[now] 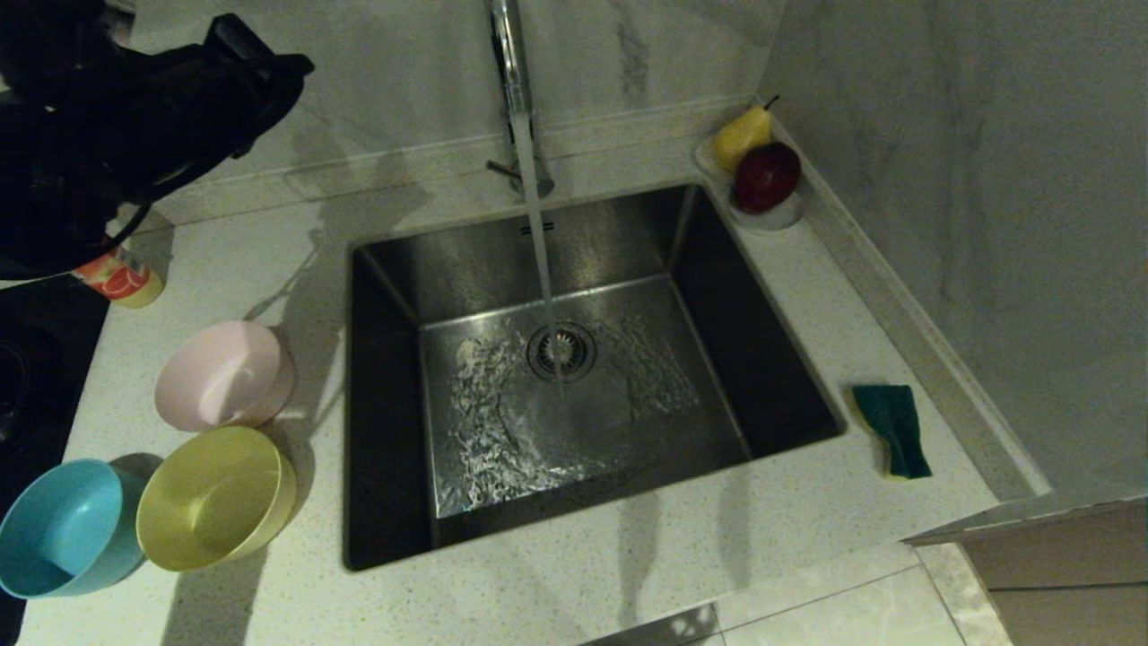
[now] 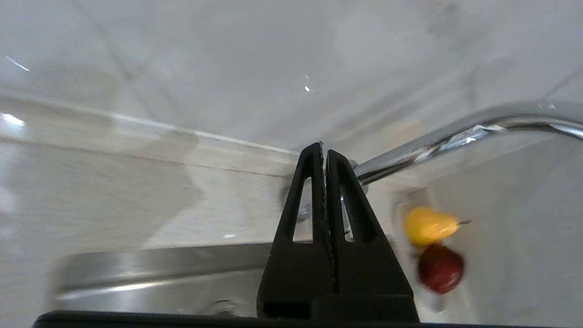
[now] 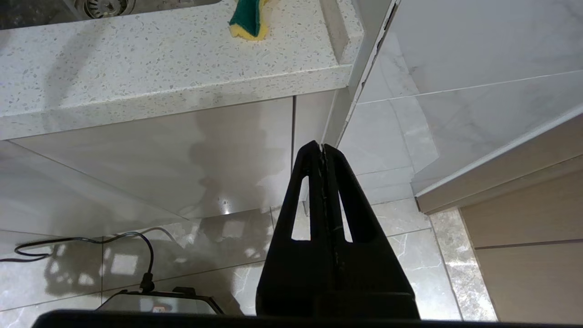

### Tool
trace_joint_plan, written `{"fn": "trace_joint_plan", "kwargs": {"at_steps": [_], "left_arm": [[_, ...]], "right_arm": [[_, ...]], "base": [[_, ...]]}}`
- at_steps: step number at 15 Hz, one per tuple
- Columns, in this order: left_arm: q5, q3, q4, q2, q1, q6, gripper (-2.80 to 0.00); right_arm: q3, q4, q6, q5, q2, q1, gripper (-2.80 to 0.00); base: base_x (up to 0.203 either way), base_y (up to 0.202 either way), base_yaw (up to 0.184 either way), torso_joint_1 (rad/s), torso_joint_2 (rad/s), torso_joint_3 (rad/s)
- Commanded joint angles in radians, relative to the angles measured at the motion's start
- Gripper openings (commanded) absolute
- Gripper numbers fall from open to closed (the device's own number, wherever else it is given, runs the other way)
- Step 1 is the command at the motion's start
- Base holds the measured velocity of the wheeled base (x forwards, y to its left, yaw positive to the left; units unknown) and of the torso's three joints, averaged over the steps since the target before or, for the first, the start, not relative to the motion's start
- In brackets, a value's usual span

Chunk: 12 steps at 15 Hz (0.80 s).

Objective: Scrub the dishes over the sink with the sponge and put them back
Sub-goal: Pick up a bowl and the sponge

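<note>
Three bowls stand on the counter left of the sink [image 1: 762, 359]: pale pink [image 1: 224, 375], yellow [image 1: 215, 498] and light blue [image 1: 67, 528]. Water runs from the tap [image 1: 516, 90] onto the drain strainer [image 1: 561, 352]. The sponge [image 1: 892, 429], green face up, lies on the counter right of the basin; it also shows in the right wrist view as the sponge [image 3: 248, 18]. My left gripper [image 2: 324, 148] is shut and empty, raised above the back left counter and pointing toward the tap. My right gripper [image 3: 321, 146] hangs shut and empty below the counter edge.
A white dish [image 1: 771, 215] with a yellow pear [image 1: 743, 135] and a red apple [image 1: 767, 175] sits in the back right corner. A bottle stands under my left arm [image 1: 143, 117]. A black hob [image 1: 36, 359] borders the counter's left side. Walls close in behind and to the right.
</note>
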Motion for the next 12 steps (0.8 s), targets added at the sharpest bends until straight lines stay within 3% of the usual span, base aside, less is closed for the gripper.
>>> {"fn": "trace_joint_plan", "kwargs": {"at_steps": [1, 2, 3, 5, 9, 12], "left_arm": [[0.058, 0.121, -0.002, -0.142, 0.014, 0.196, -2.80], [0.163, 0.168, -0.008, -0.180, 0.016, 0.291, -2.80], [0.234, 0.208, -0.012, -0.223, 0.016, 0.333, -2.80], [0.296, 0.304, -0.015, -0.339, 0.016, 0.365, -2.80], [0.294, 0.579, -0.011, -0.645, 0.016, 0.405, -2.80], [0.204, 0.802, 0.000, -0.894, 0.015, 0.450, -2.80]], "right_arm": [[0.000, -0.001, -0.001, 0.000, 0.000, 0.000, -2.80], [0.000, -0.001, -0.001, 0.000, 0.000, 0.001, -2.80], [0.000, -0.001, -0.001, 0.000, 0.000, 0.002, -2.80], [0.000, -0.001, -0.001, 0.000, 0.000, 0.000, -2.80], [0.000, -0.001, -0.001, 0.000, 0.000, 0.000, -2.80], [0.000, -0.001, -0.001, 0.000, 0.000, 0.000, -2.80]], "base": [[0.000, 0.000, 0.000, 0.000, 0.00, 0.000], [0.000, 0.000, 0.000, 0.000, 0.00, 0.000], [0.000, 0.000, 0.000, 0.000, 0.00, 0.000], [0.000, 0.000, 0.000, 0.000, 0.00, 0.000], [0.000, 0.000, 0.000, 0.000, 0.00, 0.000], [0.000, 0.000, 0.000, 0.000, 0.00, 0.000]]}}
